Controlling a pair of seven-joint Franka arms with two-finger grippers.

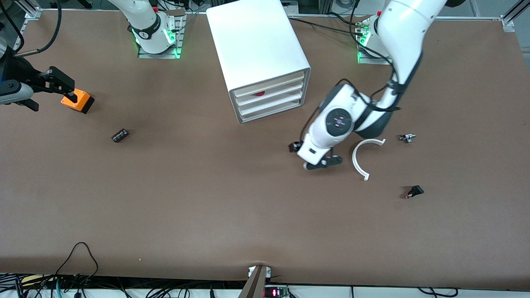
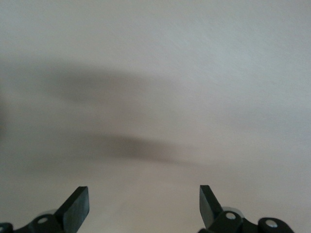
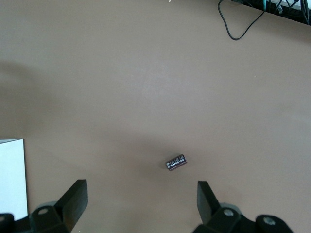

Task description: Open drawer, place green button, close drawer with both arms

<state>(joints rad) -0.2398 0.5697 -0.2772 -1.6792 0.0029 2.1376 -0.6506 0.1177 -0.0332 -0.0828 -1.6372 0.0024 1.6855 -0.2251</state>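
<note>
The white cabinet [image 1: 256, 49] stands at the table's middle, near the arms' bases. Its four drawers [image 1: 271, 108] are all shut, and a red item [image 1: 259, 93] shows in the second from the top. The green-capped button is not in view. My left gripper [image 1: 308, 156] is open and empty, low over the table, nearer the front camera than the drawer fronts. In the left wrist view its fingers [image 2: 77, 206] frame only a pale blurred surface. My right gripper [image 1: 70, 94] is open and empty [image 3: 141, 204], over the orange box [image 1: 78, 101] at the right arm's end.
A small black capacitor [image 1: 120, 135] lies near the orange box and shows in the right wrist view [image 3: 176, 162]. A white curved strip [image 1: 359, 159], a small metal part [image 1: 408, 138] and a black part [image 1: 414, 191] lie toward the left arm's end.
</note>
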